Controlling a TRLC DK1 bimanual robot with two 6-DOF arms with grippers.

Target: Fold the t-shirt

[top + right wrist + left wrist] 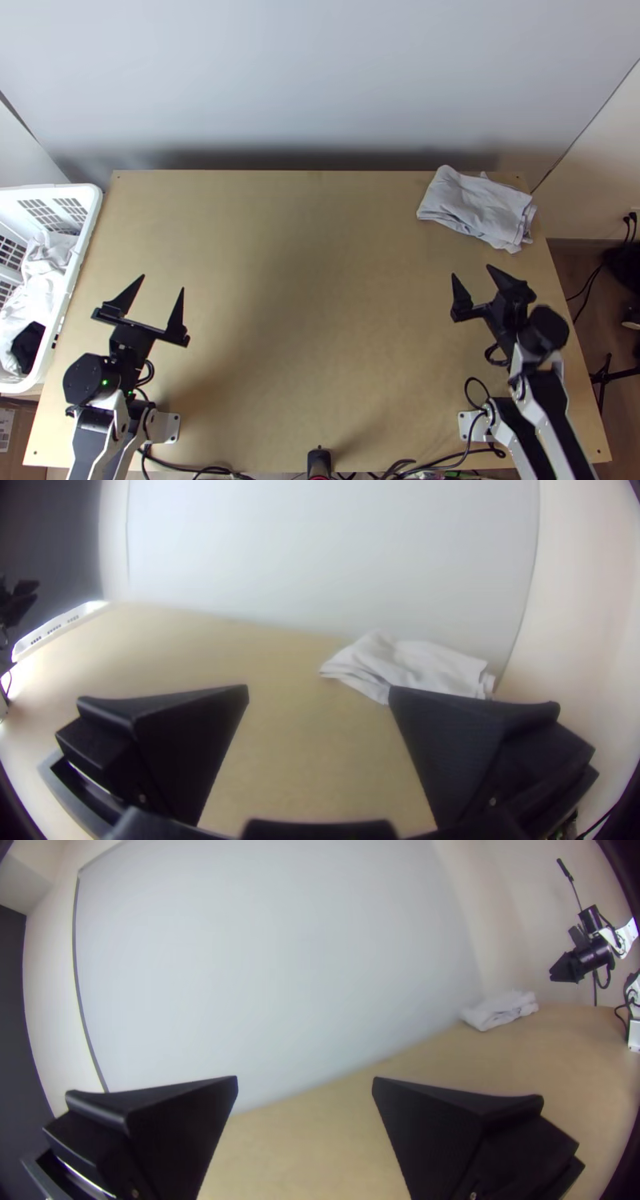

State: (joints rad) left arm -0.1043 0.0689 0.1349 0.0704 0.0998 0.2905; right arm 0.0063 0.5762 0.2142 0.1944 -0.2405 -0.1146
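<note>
White, seemingly folded, with perhaps only tidying to do on the shirt [476, 208], clear of left gripper [163, 282] and right gripper [471, 270], both spread-fingered.

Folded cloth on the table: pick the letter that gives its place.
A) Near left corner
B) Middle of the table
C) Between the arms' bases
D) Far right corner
D: the folded cloth lies by the table's far right corner, beyond the open right hand.

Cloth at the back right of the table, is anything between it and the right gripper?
Nothing visible stands between them: the right gripper is open, and the cloth lies beyond it on the table.
</note>
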